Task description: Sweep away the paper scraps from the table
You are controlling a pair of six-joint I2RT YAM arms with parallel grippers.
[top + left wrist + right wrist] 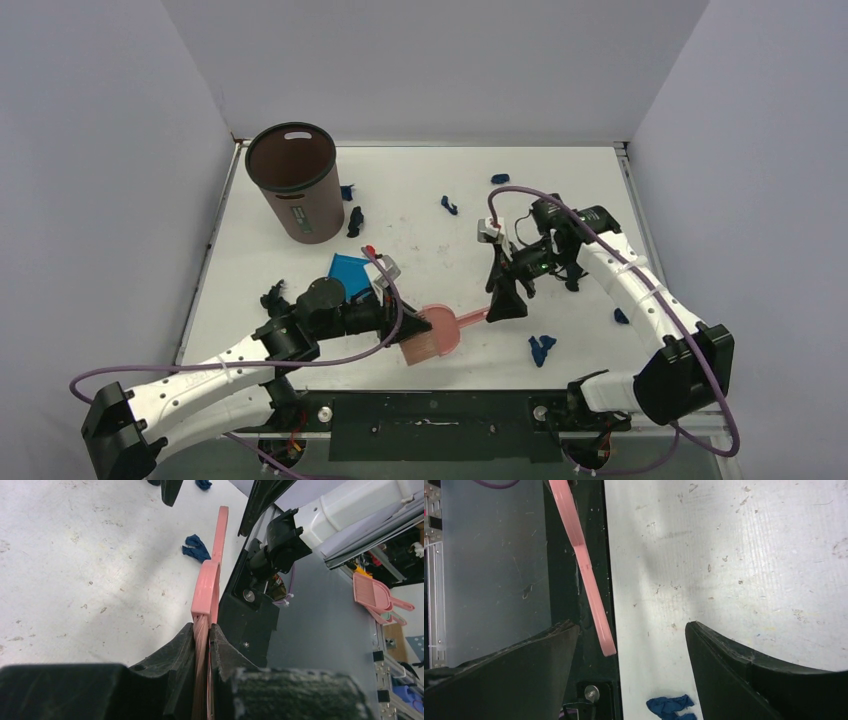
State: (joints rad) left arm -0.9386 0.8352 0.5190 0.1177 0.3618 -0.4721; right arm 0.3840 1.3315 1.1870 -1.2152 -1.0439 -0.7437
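My left gripper [396, 320] is shut on the bristle end of a pink brush [432, 335], held high over the white table [420, 180] near its front edge. The left wrist view shows the jaws [201, 626] clamped on the bristles and the pink handle [220, 535] pointing away. My right gripper [505, 298] is open, its jaws straddling the handle's tip. In the right wrist view [631, 625] the handle [586, 570] lies near the left finger, untouched. Navy paper scraps lie scattered: one by the front edge [541, 347], also seen from both wrists [196, 548] [669, 705], others further back [449, 204] [355, 220].
A brown bin [293, 180] stands at the back left. A bright blue dustpan [349, 272] lies behind my left gripper. More scraps lie at the right [621, 316] and back [500, 179]. The black front rail [594, 690] runs just below the brush.
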